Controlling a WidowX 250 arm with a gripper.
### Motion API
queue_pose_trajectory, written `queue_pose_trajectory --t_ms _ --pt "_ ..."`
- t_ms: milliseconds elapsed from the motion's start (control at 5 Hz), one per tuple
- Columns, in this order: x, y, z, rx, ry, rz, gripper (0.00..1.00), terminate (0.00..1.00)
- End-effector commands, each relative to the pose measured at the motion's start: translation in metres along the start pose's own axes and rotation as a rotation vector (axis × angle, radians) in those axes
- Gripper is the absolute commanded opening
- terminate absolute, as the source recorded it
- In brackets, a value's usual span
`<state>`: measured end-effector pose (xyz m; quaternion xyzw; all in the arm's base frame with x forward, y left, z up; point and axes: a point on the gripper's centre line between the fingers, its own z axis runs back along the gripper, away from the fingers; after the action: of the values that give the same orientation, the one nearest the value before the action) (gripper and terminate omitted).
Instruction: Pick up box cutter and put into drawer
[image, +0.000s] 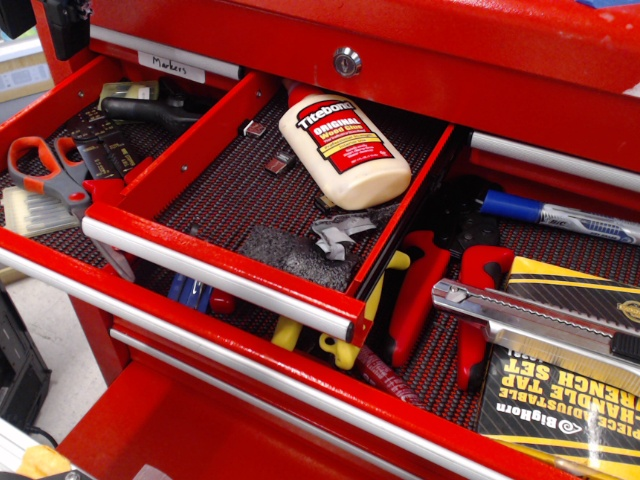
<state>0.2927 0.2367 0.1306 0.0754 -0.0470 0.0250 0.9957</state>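
Note:
The box cutter (535, 322), slim silver metal with a ridged track and a black tail, lies at the right on a black-and-yellow tap wrench set package (565, 400), blade end pointing left. The narrow red drawer (225, 265) with a silver bar handle stands open in the middle, lined with dark red-black mesh. It holds a wood glue bottle (343, 150), a dark foam pad and small bits. The gripper's dark tips show at the top left edge of this view.
Red-handled pliers (435, 300) lie left of the box cutter in the wide lower drawer. A blue-capped marker (555, 213) lies behind. Orange-handled scissors (55, 180) sit in the left drawer. Yellow and blue tool handles lie under the narrow drawer's front.

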Motion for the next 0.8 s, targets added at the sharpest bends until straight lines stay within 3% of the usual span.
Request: queue_pose_trajectory --t_ms 0,200,400,600 --pt "0.0 0.0 0.0 0.0 0.0 0.0 1.0 0.0" --pt "-0.026 -0.046 0.024 0.003 0.085 0.203 1.0 0.0" --pt "-0.039 -0.095 0.055 0.057 0.114 0.449 1.0 0.0" --pt "-0.045 -0.143 0.074 0.023 0.131 0.701 1.0 0.0"
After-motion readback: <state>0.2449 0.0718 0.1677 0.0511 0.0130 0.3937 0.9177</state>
